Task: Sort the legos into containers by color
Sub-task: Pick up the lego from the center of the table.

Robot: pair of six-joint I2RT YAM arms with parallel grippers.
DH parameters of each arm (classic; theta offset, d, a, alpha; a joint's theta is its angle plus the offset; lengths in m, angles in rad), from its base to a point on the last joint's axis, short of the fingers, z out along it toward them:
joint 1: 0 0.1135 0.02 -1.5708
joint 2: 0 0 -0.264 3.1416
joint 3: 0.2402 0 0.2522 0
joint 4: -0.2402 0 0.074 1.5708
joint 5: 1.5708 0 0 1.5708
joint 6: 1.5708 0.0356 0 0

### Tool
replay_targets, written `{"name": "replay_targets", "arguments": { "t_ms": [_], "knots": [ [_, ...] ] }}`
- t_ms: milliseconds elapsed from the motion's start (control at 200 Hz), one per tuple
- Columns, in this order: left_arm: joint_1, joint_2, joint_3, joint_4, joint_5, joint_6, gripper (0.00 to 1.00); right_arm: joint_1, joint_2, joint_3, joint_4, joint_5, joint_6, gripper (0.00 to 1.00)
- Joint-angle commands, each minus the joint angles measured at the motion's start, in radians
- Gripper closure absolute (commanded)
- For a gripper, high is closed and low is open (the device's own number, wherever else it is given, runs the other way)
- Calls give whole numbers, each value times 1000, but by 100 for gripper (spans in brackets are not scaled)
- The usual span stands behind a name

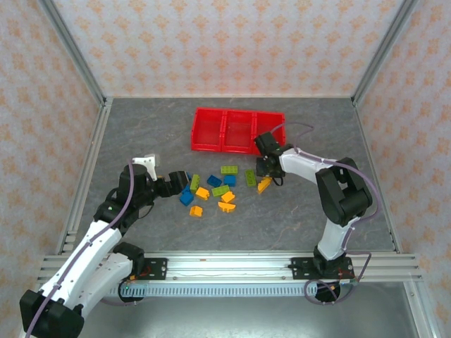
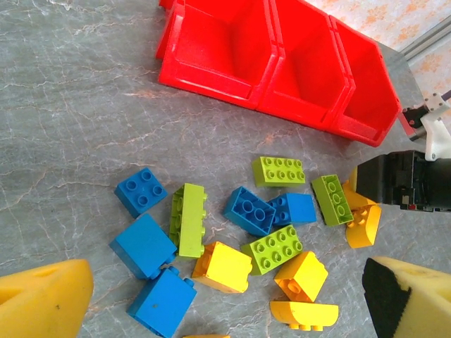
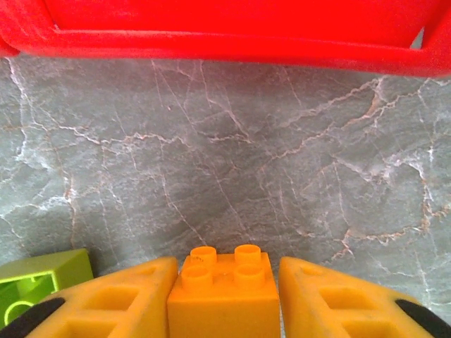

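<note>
**Sorting at an early stage.** The tray (image 1: 211, 148) of three red bins lies at the far side of the table (image 1: 141, 141). The legos (image 1: 215, 189), in blue, lime and orange, lie loose in a cluster near its front wall, none yet in a bin.

The right jaws are closed on an orange brick (image 3: 227, 292) at the cluster's right end. One pad (image 3: 120, 303) sits flat against each smooth side and the studs are uncovered, a grip that should keep the brick square for release. Whether the brick is off the table cannot be told. The bin wall (image 3: 225, 42) lies straight ahead, so a short lift and reach should serve.

The left jaws hang wide apart and empty over the cluster's left end, above the blue bricks (image 2: 144, 243). This is probably so that each arm works its own side without crossing.
</note>
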Motion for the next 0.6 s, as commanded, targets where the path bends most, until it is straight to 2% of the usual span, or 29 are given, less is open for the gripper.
{"name": "replay_targets", "arguments": {
  "t_ms": [0,110,190,295,451,596],
  "knots": [
    [-11,-1,-1,20,-22,8,1,4,-26,-26,-9,37,-6,59],
    [-12,-1,-1,19,-21,8,1,4,-12,-31,-3,34,-8,60],
    [-17,-1,-1,18,-25,8,1,4,-9,-21,-8,28,-14,70],
    [-20,-1,-1,18,-26,8,1,5,-30,2,-32,38,-14,76],
    [-20,1,-1,17,-37,8,1,4,-99,51,-42,52,-25,81],
    [-20,5,-1,18,-40,8,1,-5,-97,141,-48,98,-57,82]
  ]
}}
